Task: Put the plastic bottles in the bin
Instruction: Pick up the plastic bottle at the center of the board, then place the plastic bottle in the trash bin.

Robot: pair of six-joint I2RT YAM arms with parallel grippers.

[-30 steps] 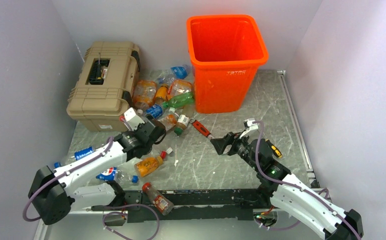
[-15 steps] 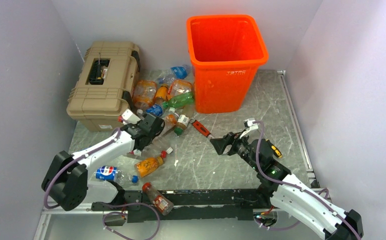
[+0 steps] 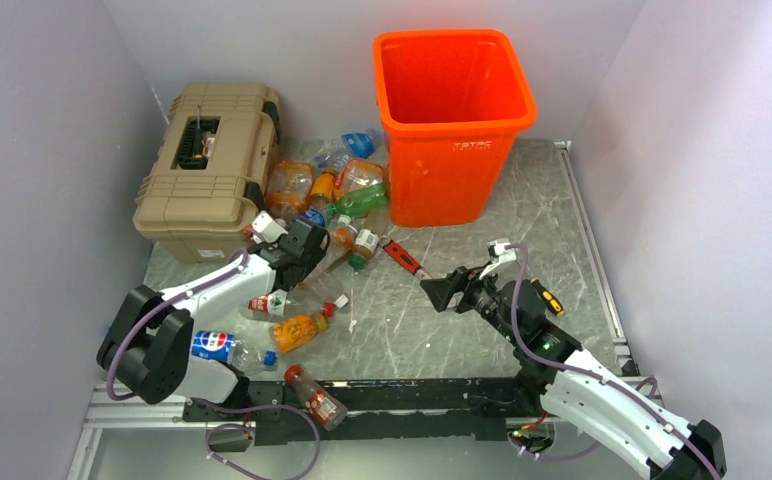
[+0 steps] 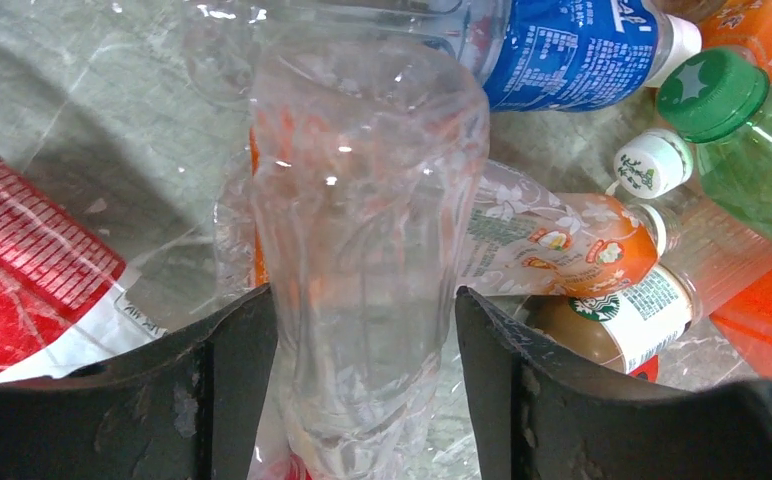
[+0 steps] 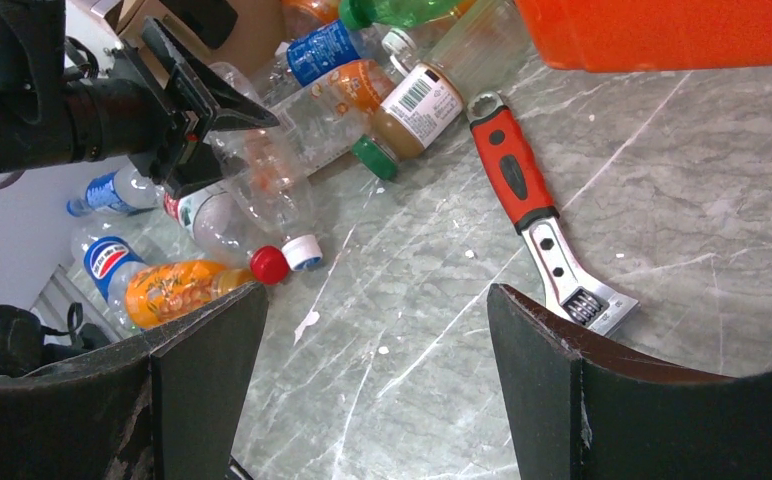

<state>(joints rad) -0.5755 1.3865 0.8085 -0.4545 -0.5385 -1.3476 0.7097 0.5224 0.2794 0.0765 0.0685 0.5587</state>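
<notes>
Pincer of left arm closing on clear bottle, plain only wrist-side; right pincer spread.

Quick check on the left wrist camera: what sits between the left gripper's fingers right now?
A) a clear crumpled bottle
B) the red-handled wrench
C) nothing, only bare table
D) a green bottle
A: in the left wrist view the clear crumpled bottle fills the gap of the left gripper, its sides between both fingers, while the green bottle lies off to one side.
</notes>
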